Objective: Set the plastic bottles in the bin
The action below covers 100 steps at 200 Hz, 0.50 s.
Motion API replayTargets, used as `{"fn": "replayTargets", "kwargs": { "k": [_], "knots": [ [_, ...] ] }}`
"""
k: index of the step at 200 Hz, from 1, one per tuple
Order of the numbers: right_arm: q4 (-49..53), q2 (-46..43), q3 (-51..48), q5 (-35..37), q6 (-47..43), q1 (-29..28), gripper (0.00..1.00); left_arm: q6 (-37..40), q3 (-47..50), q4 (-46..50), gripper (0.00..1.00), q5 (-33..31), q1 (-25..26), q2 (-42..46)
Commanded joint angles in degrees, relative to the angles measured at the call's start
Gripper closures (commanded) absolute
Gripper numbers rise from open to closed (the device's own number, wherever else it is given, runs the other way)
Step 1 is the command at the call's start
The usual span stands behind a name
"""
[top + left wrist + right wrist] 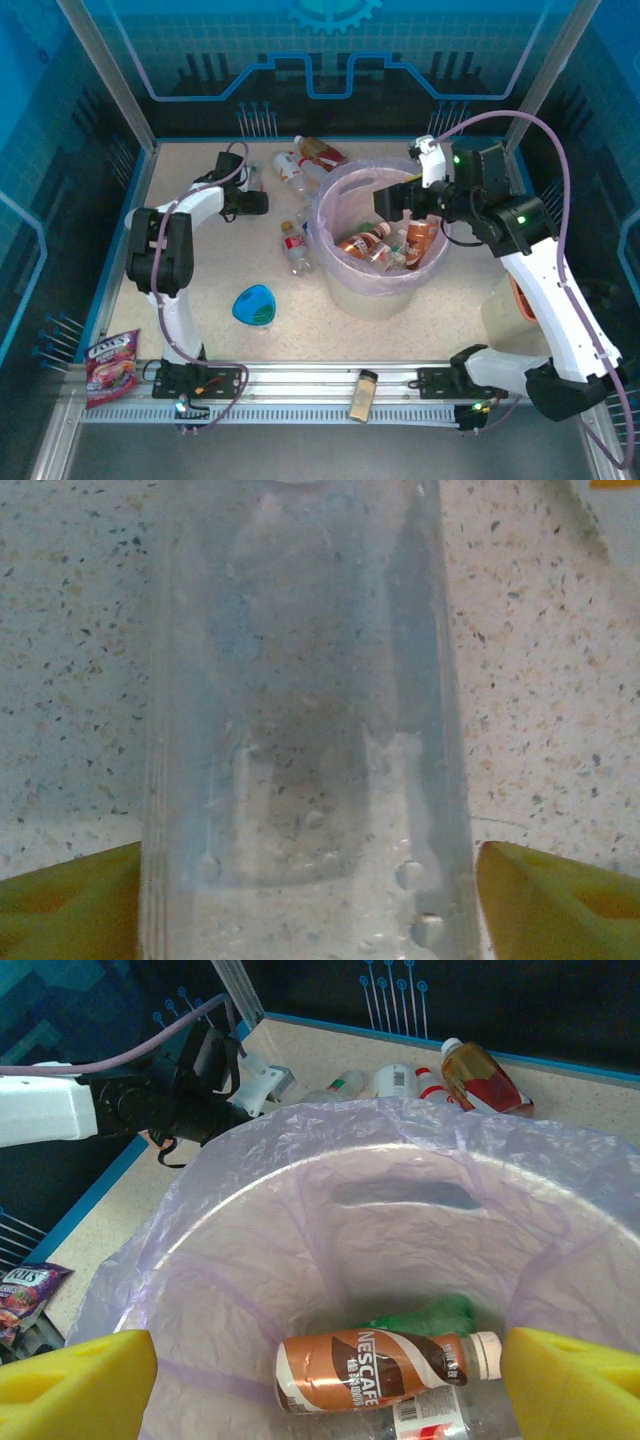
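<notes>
**Beige speckled table: contents, largest first**

1. Speckled table, walled by blue panels.
2. Round pale bin, right of centre, lined with a lilac bag. It holds several plastic bottles. The right wrist view reads a brown Nescafé bottle lying on its side, with a green bottle behind it. That lettering is too small to read from above.
3. Right gripper, over the bin mouth, yellow pads wide apart with nothing between them.
4. Left gripper, at the table's far left. Its pads flank a clear bottle beaded with droplets, close on both sides. Whether they press it cannot be told.
5. Loose bottles, top view: an amber bottle and a white-labelled bottle lie beyond the bin's far rim. A red-labelled bottle lies just beside the bin's left wall, between the left gripper and the bin.
6. Snack packet, near-left corner.
7. Blue teardrop dish, near side, left of the bin.
8. Small brown-lidded jar, lying on the front rail.
</notes>
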<state>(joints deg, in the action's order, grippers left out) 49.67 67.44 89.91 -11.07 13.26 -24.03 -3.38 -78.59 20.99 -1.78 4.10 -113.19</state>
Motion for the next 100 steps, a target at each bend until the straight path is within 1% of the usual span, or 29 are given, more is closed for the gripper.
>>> {"fn": "replayTargets", "kwargs": {
  "k": [1,30,53,71,81,100],
  "knots": [
    [1.6,-1.1,-1.4,0.0,0.0,1.1,0.11,0.3,-2.0,2.2,0.28,-1.1,-0.6,-0.5],
    [1.0,-1.9,-2.1,-0.6,0.2,1.3,0.11,-0.2,-1.9,3.3,0.36,-1.8,-0.7,0.0],
    [1.7,-3.0,-1.1,-0.8,1.1,1.9,0.11,-1.5,-1.0,4.0,0.42,-1.7,-0.7,2.9],
    [1.3,-4.8,-1.0,-1.8,3.1,2.3,0.13,-3.1,1.1,2.8,0.46,-0.9,-0.7,7.6],
    [0.3,-5.7,-1.4,-2.8,4.1,2.3,0.14,-4.6,2.1,2.5,0.5,0.1,-0.7,10.7],
    [-2.4,-6.4,-2.0,-4.5,6.4,2.3,0.15,-8.6,6.2,-0.5,0.57,5.1,-0.5,19.4]
  ]
}}
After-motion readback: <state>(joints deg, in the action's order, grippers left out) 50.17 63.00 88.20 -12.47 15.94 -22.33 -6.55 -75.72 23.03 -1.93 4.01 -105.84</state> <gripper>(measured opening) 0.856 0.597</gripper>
